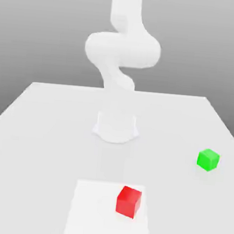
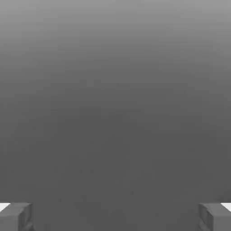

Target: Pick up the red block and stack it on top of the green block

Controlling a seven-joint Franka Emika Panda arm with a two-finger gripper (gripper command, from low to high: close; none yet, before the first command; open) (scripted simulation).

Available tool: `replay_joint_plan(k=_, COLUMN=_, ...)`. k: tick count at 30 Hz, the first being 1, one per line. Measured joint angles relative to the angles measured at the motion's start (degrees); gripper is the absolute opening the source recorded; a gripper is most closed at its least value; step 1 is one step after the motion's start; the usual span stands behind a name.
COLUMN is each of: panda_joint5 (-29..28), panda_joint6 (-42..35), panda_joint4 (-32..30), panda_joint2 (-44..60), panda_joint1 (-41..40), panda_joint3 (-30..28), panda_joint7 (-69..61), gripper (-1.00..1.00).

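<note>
Judging by its smooth matte faces, the small bright-red cube [image 1: 128, 201] should feel light, rigid, slightly slippery; grip two opposite sides with your spread-wide tool [image 2: 115, 216].

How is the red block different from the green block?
The red block looks a bit bigger than the green block. The red block sits on a paler square patch nearer the camera; the green block sits on the plain table, farther back toward the exterior view's right. Both are plain smooth cubes resting flat.
</note>
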Motion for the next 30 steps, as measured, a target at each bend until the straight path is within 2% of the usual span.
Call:
replay_joint_plan(k=7, panda_joint5=4.1, panda_joint6=8.4, panda_joint4=-7.7, panda_joint2=15.2, panda_joint1=0.8, panda_joint3=1.6, panda_joint7=6.1, gripper=0.0)
replay_joint_plan(k=13, panda_joint5=4.8, panda_joint6=15.4, panda_joint4=-14.2, panda_joint2=27.7, panda_joint1=0.9, panda_joint3=4.2, panda_joint7=13.2, gripper=0.0)
replay_joint_plan(k=16, panda_joint5=3.4, panda_joint6=19.0, panda_joint4=-17.4, panda_joint2=33.9, panda_joint1=0.7, panda_joint3=5.4, panda_joint7=17.9, gripper=0.0)
replay_joint_plan(k=20, panda_joint5=-1.3, panda_joint6=23.9, panda_joint4=-21.4, panda_joint2=42.1, panda_joint1=1.4, panda_joint3=5.4, panda_joint7=26.0, gripper=0.0)
replay_joint_plan(k=26, panda_joint5=-5.3, panda_joint6=34.0, panda_joint4=-20.6, panda_joint2=54.4, panda_joint1=3.1, panda_joint3=2.9, panda_joint7=29.8, gripper=0.0)
replay_joint_plan(k=27, panda_joint5=-5.5, panda_joint6=35.2, panda_joint4=-20.4, panda_joint2=55.8, panda_joint1=3.4, panda_joint3=2.6, panda_joint7=30.0, gripper=-1.0)
replay_joint_plan(k=30, panda_joint5=-5.6, panda_joint6=35.2, panda_joint4=-20.4, panda_joint2=55.8, panda_joint1=3.3, panda_joint3=2.6, panda_joint7=30.0, gripper=-1.0)
